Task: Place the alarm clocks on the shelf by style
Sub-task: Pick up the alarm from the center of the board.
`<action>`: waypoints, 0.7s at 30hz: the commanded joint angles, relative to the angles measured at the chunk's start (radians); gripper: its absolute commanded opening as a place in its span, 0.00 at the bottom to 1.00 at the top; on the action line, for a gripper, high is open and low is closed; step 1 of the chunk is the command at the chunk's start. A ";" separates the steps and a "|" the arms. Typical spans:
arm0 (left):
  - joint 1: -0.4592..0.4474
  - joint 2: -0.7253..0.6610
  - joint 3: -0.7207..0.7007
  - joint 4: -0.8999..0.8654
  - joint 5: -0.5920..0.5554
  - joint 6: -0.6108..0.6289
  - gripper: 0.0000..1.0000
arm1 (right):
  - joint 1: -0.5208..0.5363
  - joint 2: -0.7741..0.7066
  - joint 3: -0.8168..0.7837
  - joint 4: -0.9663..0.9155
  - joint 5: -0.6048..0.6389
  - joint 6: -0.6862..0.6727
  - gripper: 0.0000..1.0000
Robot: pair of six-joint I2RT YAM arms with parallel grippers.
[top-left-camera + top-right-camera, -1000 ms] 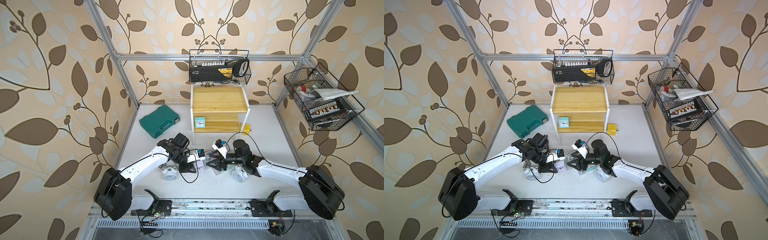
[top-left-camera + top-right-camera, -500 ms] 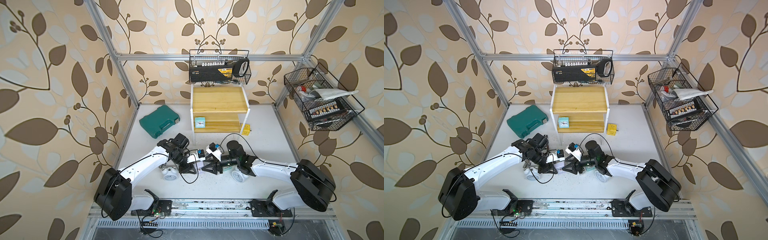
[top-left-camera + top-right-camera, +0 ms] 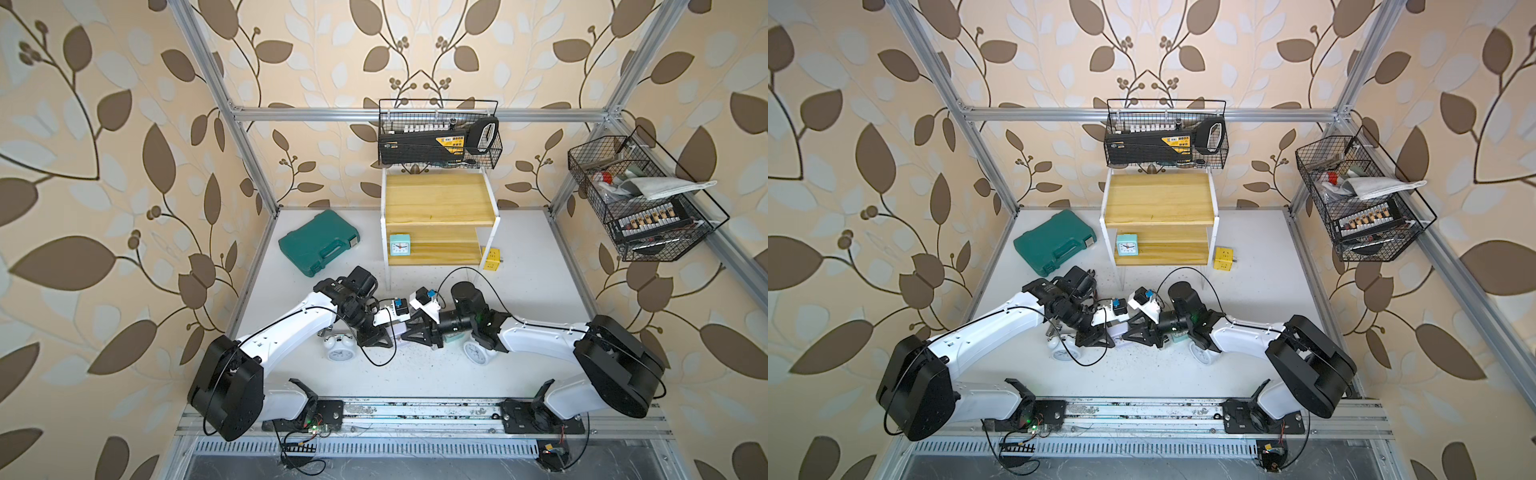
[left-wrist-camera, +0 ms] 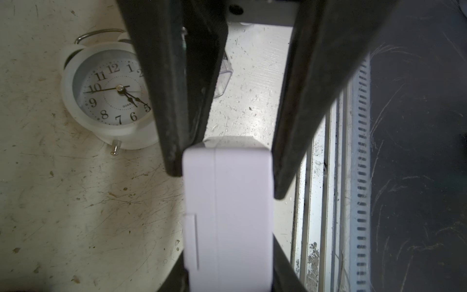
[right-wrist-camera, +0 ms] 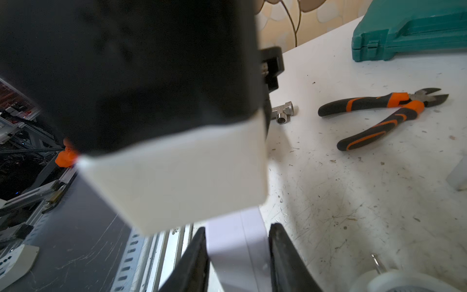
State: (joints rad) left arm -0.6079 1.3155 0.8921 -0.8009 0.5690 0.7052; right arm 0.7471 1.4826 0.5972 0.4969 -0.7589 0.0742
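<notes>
Lilac plastic is clamped from two sides at once. The lilac square alarm clock [image 4: 227,202] is pinched at one end by the left gripper [image 4: 227,183], whose jaws are closed on its front and back faces. The opposite end is held by the right gripper [image 5: 237,227], whose fingers are seen pressed against both sides in the right wrist view.

The double hold is judged to be the main hazard. If the arms are drawn apart before one pair of jaws is released, the clock could be wrenched or twisted out of both grips. If the left jaws are opened while the right hold covers only the end of the case, the clock could pivot and be dropped. It would then land on the table [image 3: 540,291], perhaps on the round white twin-bell clock [image 4: 111,93] lying face up just beside the left fingers. Smooth plastic sides would make such a slip more likely.

The lilac clock is bridged between the two sets of fingertips, near the front middle of the table. It appears to be raised off the surface, though this cannot be confirmed. It is well apart from the shelf [image 3: 436,199], on whose lower board one mint square clock [image 3: 400,244] is already stood, at the left end.
</notes>
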 commanded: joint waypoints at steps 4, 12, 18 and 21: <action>0.008 -0.012 0.034 -0.004 0.039 0.005 0.28 | 0.003 0.010 0.016 0.021 -0.025 0.007 0.28; 0.013 -0.023 0.027 0.007 0.027 -0.008 0.62 | -0.033 -0.019 0.002 0.022 -0.026 0.013 0.20; 0.094 -0.052 0.035 0.002 0.093 -0.022 0.69 | -0.104 -0.111 -0.039 0.013 0.065 0.025 0.21; 0.133 -0.059 0.044 -0.007 0.124 -0.030 0.69 | -0.129 -0.166 -0.045 -0.019 0.153 0.012 0.22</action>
State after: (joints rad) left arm -0.5018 1.2884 0.8936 -0.7929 0.6186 0.6857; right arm 0.6304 1.3632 0.5663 0.4900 -0.6903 0.0872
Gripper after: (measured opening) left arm 0.690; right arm 0.308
